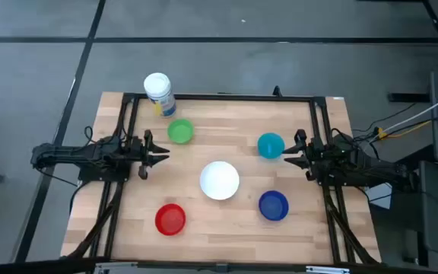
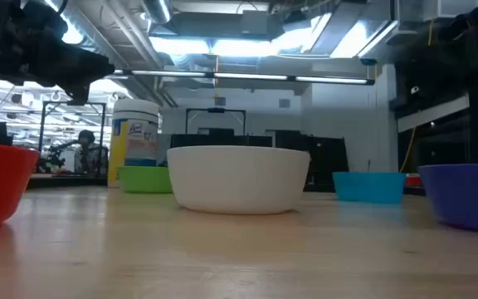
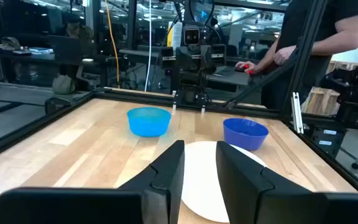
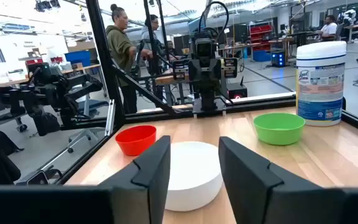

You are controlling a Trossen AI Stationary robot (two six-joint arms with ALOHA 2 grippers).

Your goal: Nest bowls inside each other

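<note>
- The white bowl (image 1: pixel 220 180) is sitting open side up near the middle of the wooden table (image 1: pixel 226 228), apart from every other bowl
- The green bowl (image 1: pixel 179 132) is resting toward the far side of the table, just beside the white-lidded canister (image 1: pixel 159 93) with the blue and yellow label, which is standing upright near the far left corner
- The light blue bowl (image 1: pixel 270 144) is lying on the far right part of the table, close in front of the right gripper (image 1: pixel 289 153)
- The dark blue bowl (image 1: pixel 273 205) is sitting on the near right part of the table, to the right of the white bowl and clear of it
- The red bowl (image 1: pixel 170 219) is sitting on the near left part, also clear of the white bowl
- No bowl is sitting inside another; all five are standing separately on the wood
- The left gripper (image 1: pixel 160 154) is hovering at the left edge of the table, pointing inward toward the white bowl, with its fingers (image 3: pixel 166 177) standing spread apart and nothing between them
- The right gripper is hovering at the right edge, pointing inward, with its fingers (image 4: pixel 151 171) likewise parted and pinching nothing; the white bowl is showing through the gap in the right wrist view
- People (image 4: pixel 122 46) are standing in the room beyond the table's left side, and another person (image 3: pixel 319 37) is standing beyond the right side
</note>
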